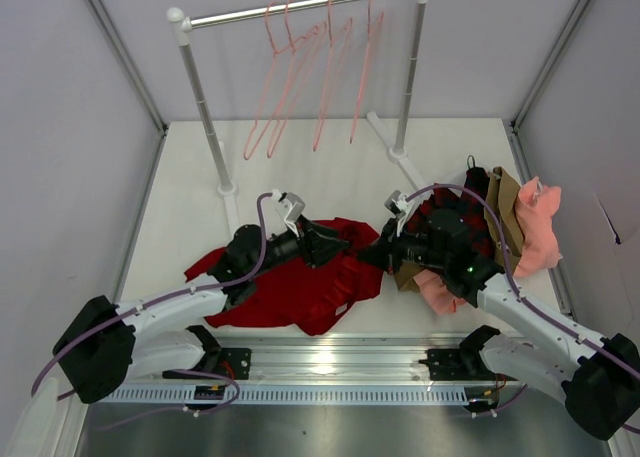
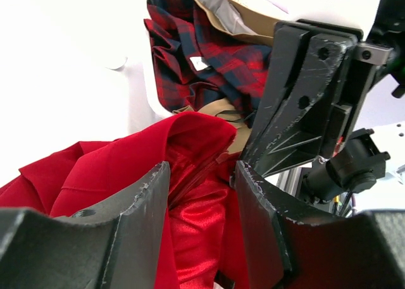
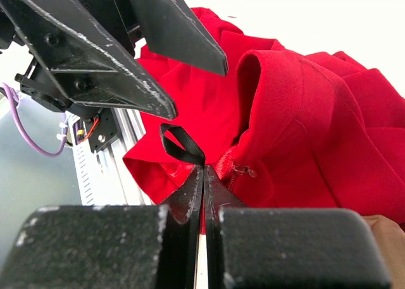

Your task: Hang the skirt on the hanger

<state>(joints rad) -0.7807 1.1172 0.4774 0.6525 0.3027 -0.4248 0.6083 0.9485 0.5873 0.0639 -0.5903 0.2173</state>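
The right gripper (image 3: pixel 204 169) has its fingers pressed together on the black loop (image 3: pixel 172 152) of the skirt (image 1: pixel 300 277), heaped just ahead of it, while the left gripper (image 2: pixel 202 169) stands fingers apart with red cloth just beyond them.

Soft-cloth skirt (image 2: pixel 196 229), lining perhaps glossy satin.

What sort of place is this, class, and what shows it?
Probably a robot test cell: two arms bolted to a white table, plain walls around it, and a small rail with pink hangers.
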